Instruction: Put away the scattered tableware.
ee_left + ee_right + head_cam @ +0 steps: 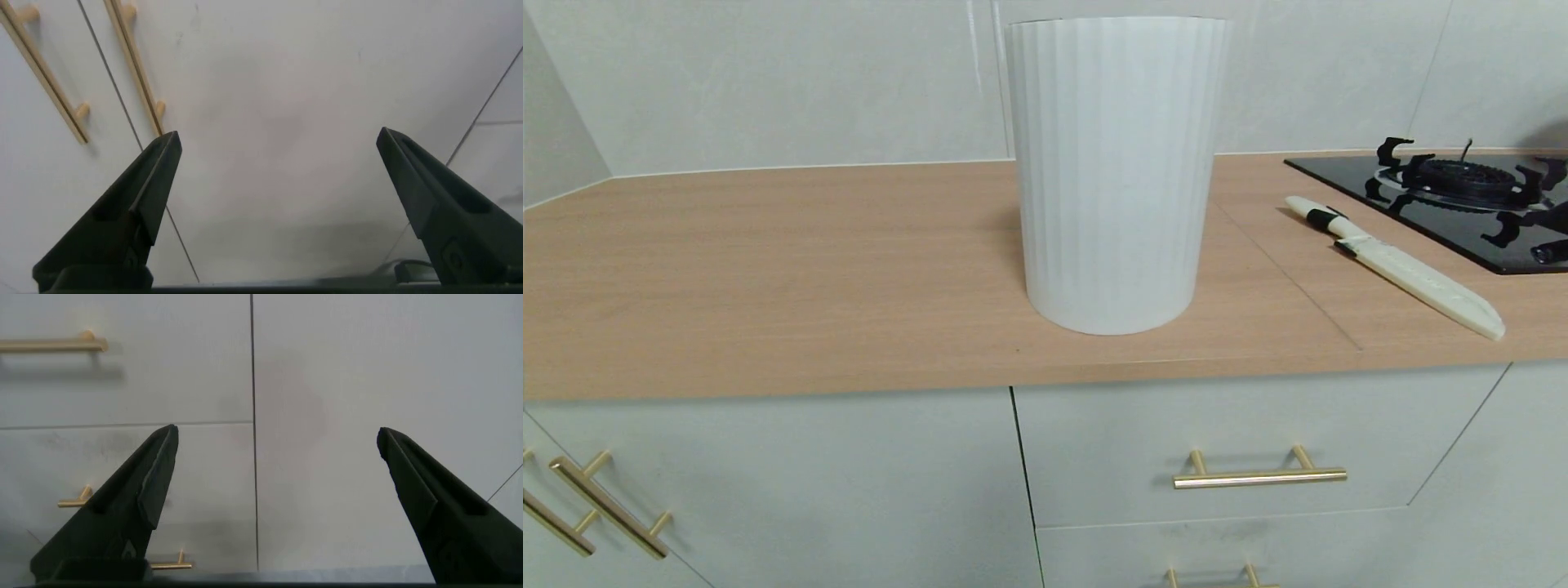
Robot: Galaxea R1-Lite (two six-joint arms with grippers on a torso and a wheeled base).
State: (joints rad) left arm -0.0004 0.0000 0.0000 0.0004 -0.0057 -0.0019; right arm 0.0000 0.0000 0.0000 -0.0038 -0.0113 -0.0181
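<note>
A cream knife [1395, 267] with black bands on its handle is seen lying flat on the desk [768, 269] near the right end, just beside the black hob [1445, 204], with its tip turned towards the front edge. A tall white ribbed container [1112, 175] is stood upright about midway along the desk, near the front edge and well apart from the knife. The left gripper [278, 133] is held before pale cabinet doors [270, 98] fitted with brass handles [135, 61]; its fingers [139, 196] are spread wide and released, with nothing between them. The right gripper [277, 429] is faced towards drawer fronts [343, 392] with a brass bar [53, 345]; its fingers [135, 490] are likewise parted and nothing is grasped
</note>
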